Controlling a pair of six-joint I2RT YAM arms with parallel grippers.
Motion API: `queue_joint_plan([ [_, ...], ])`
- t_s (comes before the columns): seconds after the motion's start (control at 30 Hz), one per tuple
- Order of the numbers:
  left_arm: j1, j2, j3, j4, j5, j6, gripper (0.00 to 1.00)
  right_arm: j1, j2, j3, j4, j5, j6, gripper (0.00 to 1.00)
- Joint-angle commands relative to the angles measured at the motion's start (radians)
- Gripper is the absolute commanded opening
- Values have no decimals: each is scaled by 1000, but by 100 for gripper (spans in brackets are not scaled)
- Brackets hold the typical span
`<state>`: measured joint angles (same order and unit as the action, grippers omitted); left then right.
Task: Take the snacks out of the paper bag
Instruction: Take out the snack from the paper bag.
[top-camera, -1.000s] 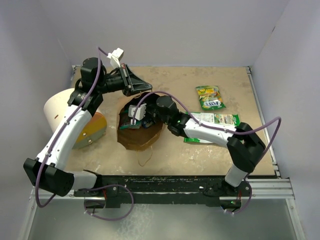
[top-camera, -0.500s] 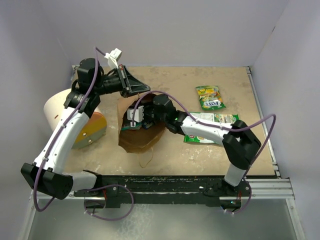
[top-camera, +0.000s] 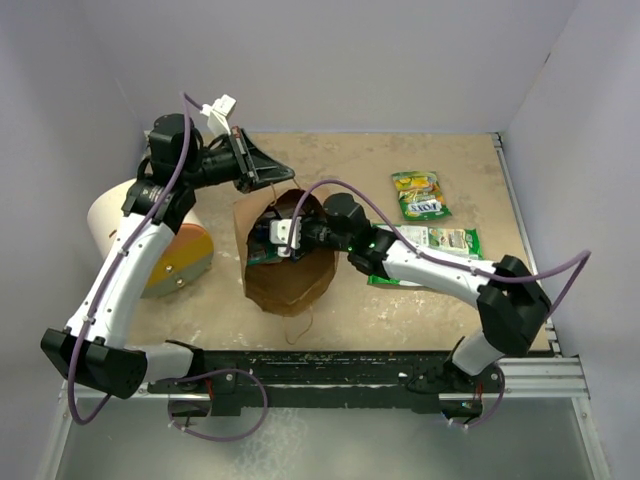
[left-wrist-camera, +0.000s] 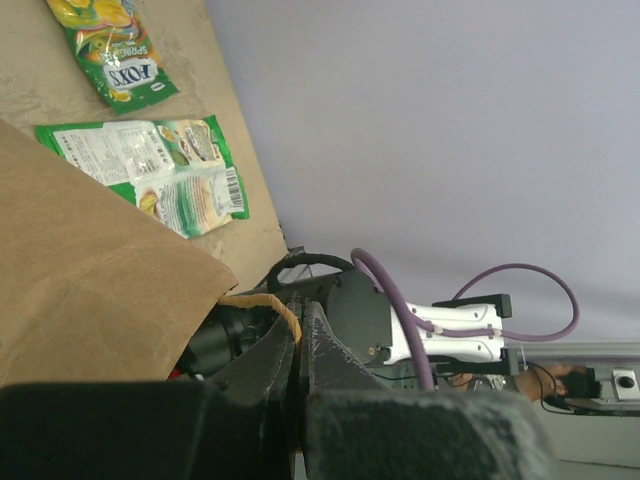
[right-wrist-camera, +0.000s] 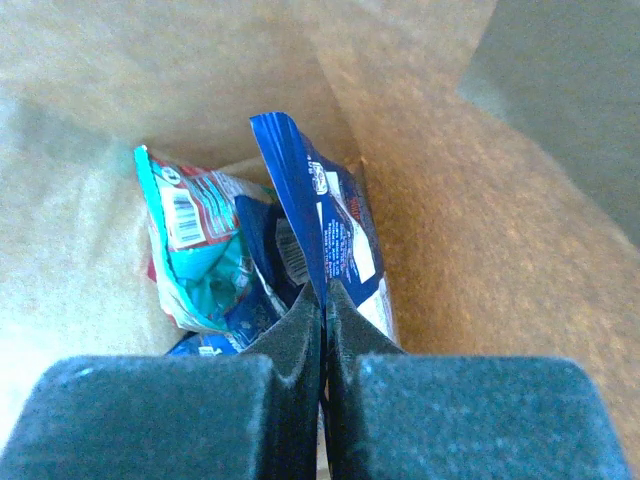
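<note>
The brown paper bag (top-camera: 292, 282) stands open at the table's middle left. My left gripper (top-camera: 276, 181) is shut on its twisted paper handle (left-wrist-camera: 262, 299) and holds the bag's rim up. Reaching into the bag's mouth, my right gripper (top-camera: 277, 236) is shut on the upright edge of a dark blue packet (right-wrist-camera: 322, 205). A teal packet (right-wrist-camera: 202, 272) lies beside it on the bag's bottom. Two snacks lie on the table to the right: a green-yellow packet (top-camera: 420, 194) and a green-edged packet (top-camera: 447, 240), partly under my right arm.
A white cylinder (top-camera: 118, 212) with an orange-yellow round end (top-camera: 186, 262) lies at the left, under my left arm. Purple-grey walls close the table at the back and both sides. A metal rail (top-camera: 525, 230) runs along the right edge.
My right gripper went from open to shut on the dark blue packet inside the bag. The left gripper held the handle nearly still, and the bag now stands taller.
</note>
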<state>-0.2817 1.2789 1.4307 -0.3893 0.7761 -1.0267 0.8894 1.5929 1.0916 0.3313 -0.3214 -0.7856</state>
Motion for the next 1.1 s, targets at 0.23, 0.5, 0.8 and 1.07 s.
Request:
queue_joint_plan([
  [0.23,24,-23,84,-71,-78,99,0,28,-267,15,-71,-7,228,0],
  [0.5,26,13,138,-188,-128,179,0,28,-369,247,-454,-25,596,0],
  [0.8,26,14,140,-250,-165,218,0,28,-500,477,-679,247,1026,0],
  [1.07,26,-4,158,-312,-183,240,0,26,-514,629,-828,895,1077,0],
])
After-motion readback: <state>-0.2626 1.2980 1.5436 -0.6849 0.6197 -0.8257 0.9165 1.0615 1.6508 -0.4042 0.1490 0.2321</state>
